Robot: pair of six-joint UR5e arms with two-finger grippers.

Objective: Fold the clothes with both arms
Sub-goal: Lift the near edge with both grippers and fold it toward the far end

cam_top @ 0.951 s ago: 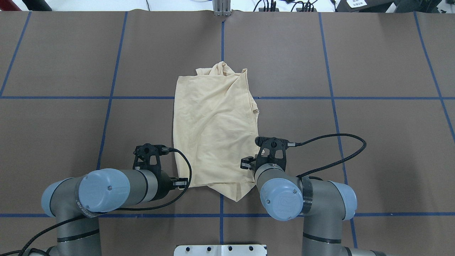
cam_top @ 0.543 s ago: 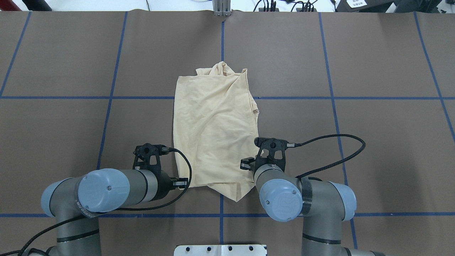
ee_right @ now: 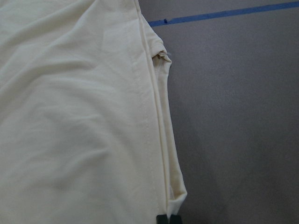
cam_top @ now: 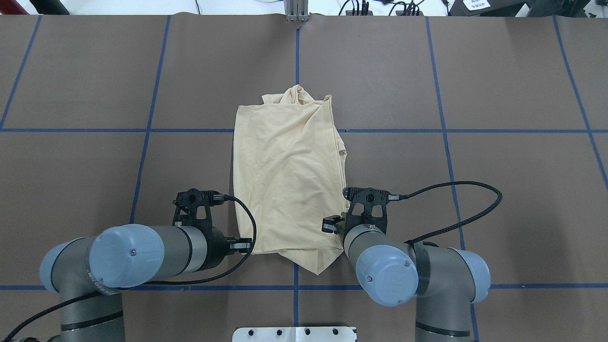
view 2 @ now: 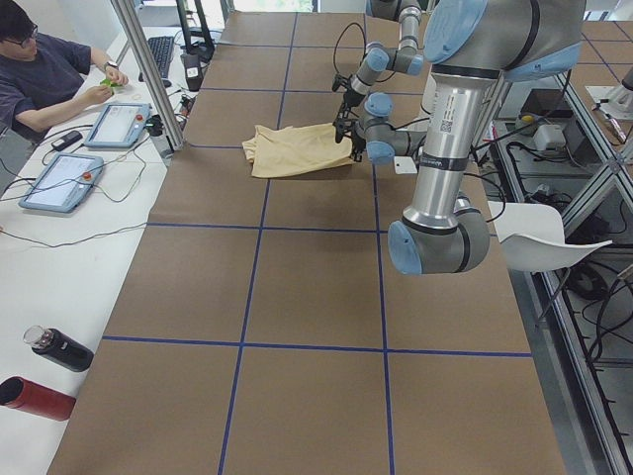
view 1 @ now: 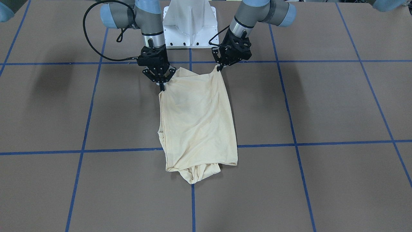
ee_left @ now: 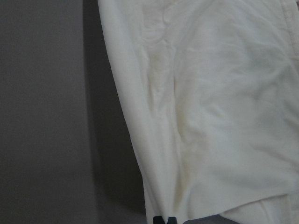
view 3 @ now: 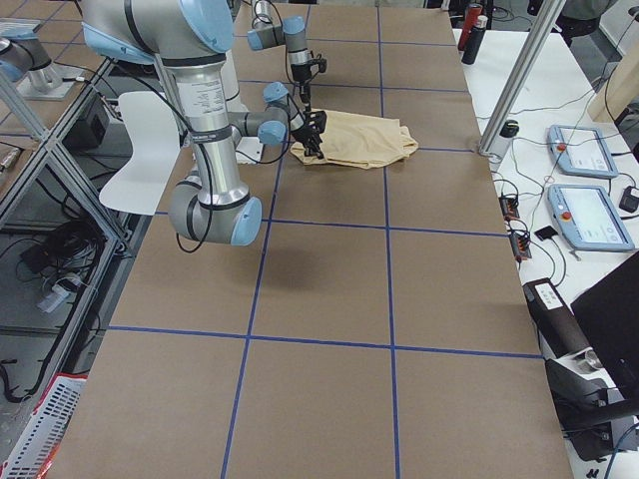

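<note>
The pale cream-yellow shirt lies folded into a long strip on the brown table, with bunched fabric at its far end. No print or neck label shows. My left gripper is shut on the near left corner of the shirt and holds it a little above the table; its fingertips pinch the hem. My right gripper is shut on the near right corner; its fingertips pinch the folded edge. In the overhead view both wrists hide the fingertips.
The white pedestal base stands just behind the grippers. Blue tape lines grid the table. A metal post stands at the far edge. In the left view an operator, tablets and bottles are on a side table.
Both arms have drawn back a little toward the base, still holding the near corners. The shirt has slid slightly toward the robot.
</note>
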